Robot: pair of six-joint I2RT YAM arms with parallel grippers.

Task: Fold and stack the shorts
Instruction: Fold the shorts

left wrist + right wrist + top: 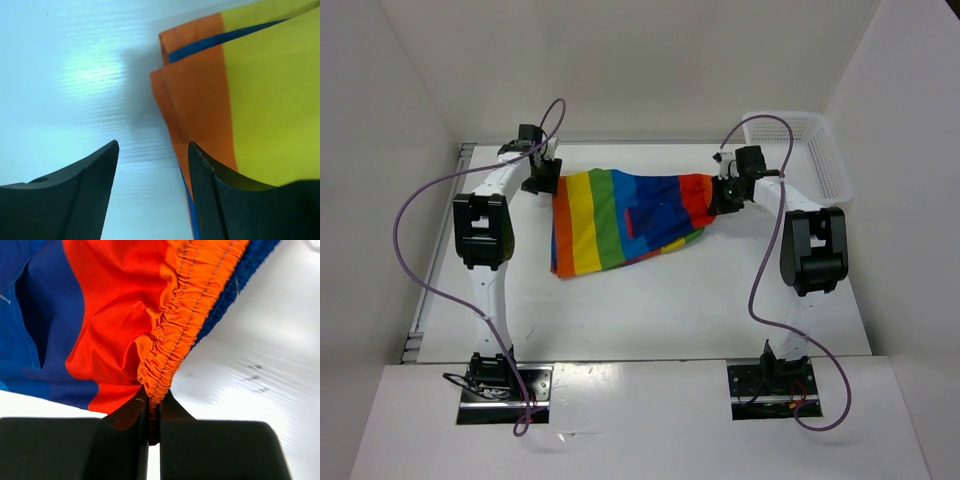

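Note:
The rainbow-striped shorts [620,220] lie on the white table at the back centre, orange edge to the left, red waistband end to the right. My right gripper [725,195] is shut on the orange elastic waistband [175,340] and holds that end slightly raised; the blue pocket area [35,315] shows beside it. My left gripper [540,182] is open and empty just left of the shorts' orange hem corner [192,100]. Its right finger [210,200] hangs over the hem edge, its left finger [90,195] over bare table. The drawstring is hidden.
A white plastic basket [810,150] stands at the back right corner. White walls enclose the table on three sides. Purple cables loop from both arms.

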